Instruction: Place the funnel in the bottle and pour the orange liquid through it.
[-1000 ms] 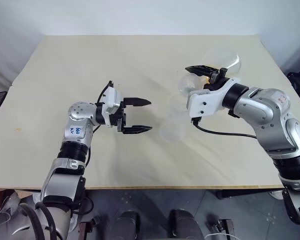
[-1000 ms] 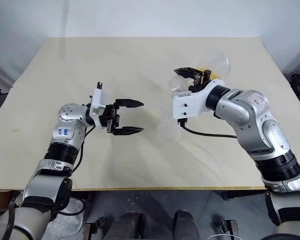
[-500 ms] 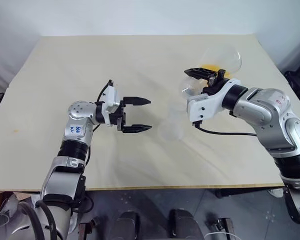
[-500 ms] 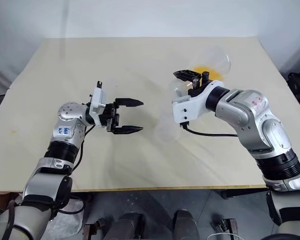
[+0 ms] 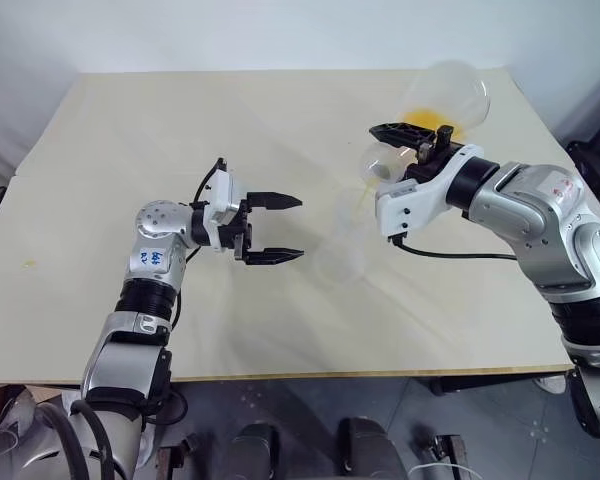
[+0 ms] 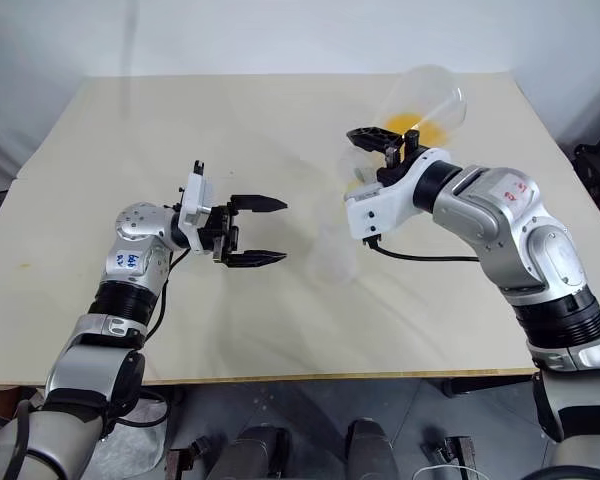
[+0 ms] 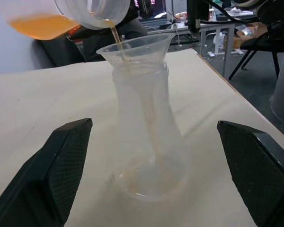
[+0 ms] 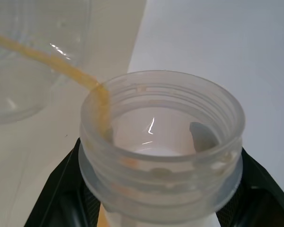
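Observation:
The clear bottle (image 7: 149, 142) stands upright on the table with the small clear funnel (image 7: 137, 47) seated in its neck. My right gripper (image 5: 400, 150) is shut on the neck of a second clear flask (image 5: 445, 95), tilted mouth-down over the funnel. The orange liquid (image 5: 425, 112) lies along the flask's low side. A thin stream of it (image 7: 114, 35) runs from the mouth (image 8: 161, 142) into the funnel and down inside the bottle. My left gripper (image 5: 280, 228) hovers open to the left of the bottle, its fingers (image 7: 61, 161) either side of it and apart from it.
The pale tabletop (image 5: 180, 130) has free room to the left and at the back. Its right edge (image 5: 555, 130) is close behind my right arm. A small faint spot (image 5: 28, 264) marks the table near its left edge.
My right wrist has rolled and tipped the flask further, its base now higher. The orange liquid has run toward the neck and now streams into the funnel. The left arm has stayed still.

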Robot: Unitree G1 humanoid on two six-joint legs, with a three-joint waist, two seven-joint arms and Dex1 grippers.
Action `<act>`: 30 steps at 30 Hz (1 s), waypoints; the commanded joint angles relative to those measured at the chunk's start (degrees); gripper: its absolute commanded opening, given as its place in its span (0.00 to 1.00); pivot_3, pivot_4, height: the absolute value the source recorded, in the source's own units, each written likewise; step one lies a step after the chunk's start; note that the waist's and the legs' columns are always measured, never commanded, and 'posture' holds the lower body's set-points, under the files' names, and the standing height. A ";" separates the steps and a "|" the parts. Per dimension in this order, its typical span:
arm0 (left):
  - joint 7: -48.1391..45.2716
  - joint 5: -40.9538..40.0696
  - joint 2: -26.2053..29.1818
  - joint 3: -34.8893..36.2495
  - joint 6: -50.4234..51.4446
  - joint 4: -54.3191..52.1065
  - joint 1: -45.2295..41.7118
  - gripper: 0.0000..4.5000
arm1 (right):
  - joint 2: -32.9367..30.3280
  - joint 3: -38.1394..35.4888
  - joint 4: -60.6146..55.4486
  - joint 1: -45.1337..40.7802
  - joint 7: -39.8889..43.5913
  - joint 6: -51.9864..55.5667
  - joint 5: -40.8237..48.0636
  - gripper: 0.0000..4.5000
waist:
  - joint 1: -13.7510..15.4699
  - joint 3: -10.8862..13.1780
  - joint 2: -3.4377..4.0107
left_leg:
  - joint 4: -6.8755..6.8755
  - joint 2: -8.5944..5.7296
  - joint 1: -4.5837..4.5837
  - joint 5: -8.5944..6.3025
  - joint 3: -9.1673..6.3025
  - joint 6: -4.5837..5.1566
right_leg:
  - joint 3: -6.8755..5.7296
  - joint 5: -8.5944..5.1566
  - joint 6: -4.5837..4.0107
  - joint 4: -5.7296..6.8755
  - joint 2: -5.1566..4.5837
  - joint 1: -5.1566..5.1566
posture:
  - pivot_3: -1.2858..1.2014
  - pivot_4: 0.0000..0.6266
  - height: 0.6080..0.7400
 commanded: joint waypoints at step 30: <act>0.11 -5.83 4.97 5.07 11.33 -11.60 1.01 1.00 | -0.02 -1.98 0.69 -1.94 -2.03 -7.00 -2.23 0.55 | -0.13 0.00 0.00 | 0.02 0.01 0.01 0.00 -0.04 0.00 | 0.01 0.00 0.00 0.19 0.00 -0.05 | 0.52 0.24 1.00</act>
